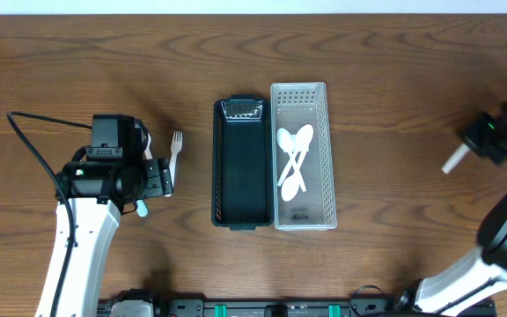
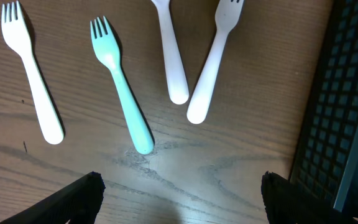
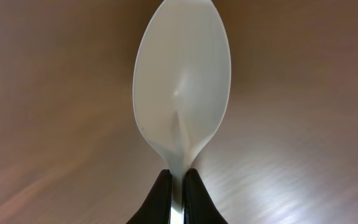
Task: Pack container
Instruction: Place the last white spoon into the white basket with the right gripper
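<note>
The right gripper (image 3: 178, 179) was pinched shut on a white spoon (image 3: 182, 93), well right of the clear tray (image 1: 331, 150). The left gripper (image 2: 180, 196) hung wide open by a teal fork (image 2: 122, 87), left of the black tray (image 1: 219, 167).

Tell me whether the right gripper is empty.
No, the right gripper is shut on the handle of a white spoon.

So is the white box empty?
No, not empty. The overhead view shows white spoons lying crossed inside the white box.
</note>
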Available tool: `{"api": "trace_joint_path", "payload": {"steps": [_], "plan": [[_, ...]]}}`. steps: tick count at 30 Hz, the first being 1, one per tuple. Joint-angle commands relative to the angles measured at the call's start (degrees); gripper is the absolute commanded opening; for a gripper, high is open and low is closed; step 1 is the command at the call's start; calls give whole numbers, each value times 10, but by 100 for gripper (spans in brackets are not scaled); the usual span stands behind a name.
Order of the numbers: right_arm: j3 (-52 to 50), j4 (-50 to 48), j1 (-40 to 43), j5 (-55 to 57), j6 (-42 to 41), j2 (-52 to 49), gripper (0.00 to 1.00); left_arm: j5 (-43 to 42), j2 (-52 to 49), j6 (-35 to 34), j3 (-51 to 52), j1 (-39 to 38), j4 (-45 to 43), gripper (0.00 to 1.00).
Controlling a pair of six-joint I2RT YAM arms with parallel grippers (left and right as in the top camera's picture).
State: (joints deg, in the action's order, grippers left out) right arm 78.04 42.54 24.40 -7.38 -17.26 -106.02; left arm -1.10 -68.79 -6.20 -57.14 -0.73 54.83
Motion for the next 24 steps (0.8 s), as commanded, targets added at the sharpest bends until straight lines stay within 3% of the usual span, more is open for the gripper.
{"api": "trace_joint_path", "payload": {"steps": [1, 7, 12, 24], "plan": [[31, 14, -96, -40, 21, 83, 1, 5, -1, -1, -3, 3, 0, 84], [46, 15, -280, -40, -2, 120, 1, 5, -1, -1, -3, 3, 0, 84], [45, 15, -379, -29, -18, 93, 1, 5, -1, -1, -3, 3, 0, 84], [45, 33, -476, -27, 7, -25, 2, 5, -1, -1, -3, 3, 0, 84]]}}
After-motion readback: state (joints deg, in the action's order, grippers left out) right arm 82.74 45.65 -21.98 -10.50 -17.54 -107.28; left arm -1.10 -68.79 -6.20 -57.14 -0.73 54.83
